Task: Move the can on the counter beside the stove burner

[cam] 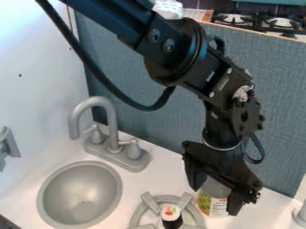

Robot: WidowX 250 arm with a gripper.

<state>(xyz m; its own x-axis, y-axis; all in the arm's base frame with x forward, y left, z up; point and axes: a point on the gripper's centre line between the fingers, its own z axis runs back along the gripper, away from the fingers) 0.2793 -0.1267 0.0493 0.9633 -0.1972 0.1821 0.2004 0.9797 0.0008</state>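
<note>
The black gripper [216, 190] hangs low at the lower right, pointing down around a can. The can [214, 203], with a grey end and a yellow, green and white label, is upright and partly hidden by the gripper. Whether the gripper presses on the can's sides cannot be made out. Just left of the can, a toy sushi roll [172, 214] with a white top, red and green centre and black side sits at the middle of the grey burner [145, 206].
At the left is a round grey sink [79, 194], with a grey faucet [112, 134] behind it. A blue-grey panel [161, 129] stands behind the counter [156, 181]. A white and grey object [300, 214] stands at the lower right edge.
</note>
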